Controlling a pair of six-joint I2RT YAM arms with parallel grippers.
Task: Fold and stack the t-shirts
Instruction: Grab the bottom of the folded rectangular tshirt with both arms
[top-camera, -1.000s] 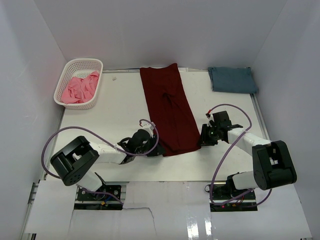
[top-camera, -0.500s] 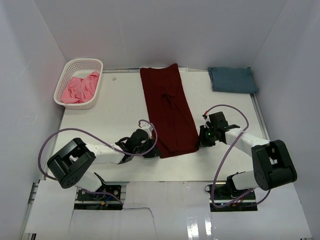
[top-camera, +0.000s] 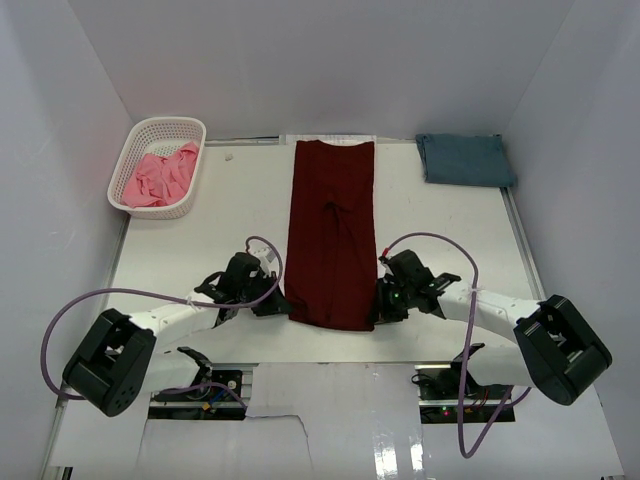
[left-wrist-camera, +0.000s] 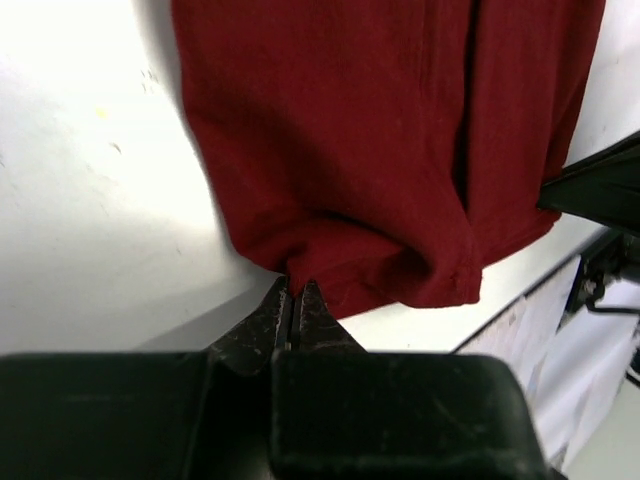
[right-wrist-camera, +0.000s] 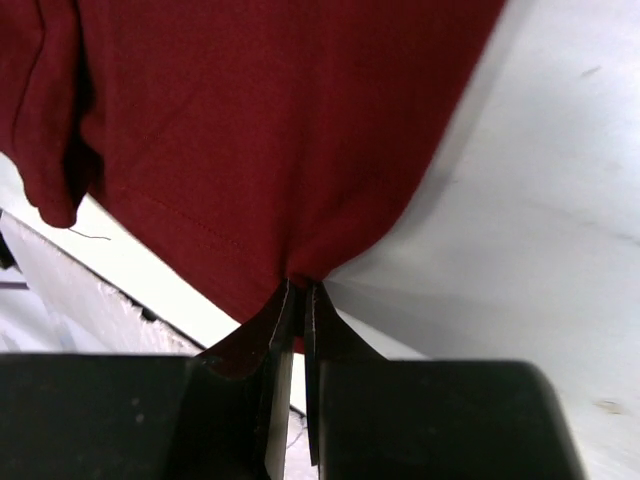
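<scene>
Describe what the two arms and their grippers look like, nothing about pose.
The left arm and right arm have white link shells and bulky black joint housings. A thin purple cable loops loosely along each one. The left gripper and right gripper are matte black, with blocky bodies and flat fingers that taper to narrow tips.

bench (top-camera: 220, 225): carries three t-shirts and a basket.
centre t-shirt (top-camera: 332, 235): lies flat down the middle of the bench, running from its far edge back toward the near edge.
basket (top-camera: 160, 128): stands in the far left corner, well apart from the centre t-shirt.
basket t-shirt (top-camera: 160, 178): lies inside the basket.
folded t-shirt (top-camera: 465, 160): rests in the far right corner, right of the centre t-shirt and apart from it.
left gripper (top-camera: 278, 305): at the centre t-shirt's near left corner, on its hem.
right gripper (top-camera: 378, 305): at the near right corner, on the same hem.
</scene>
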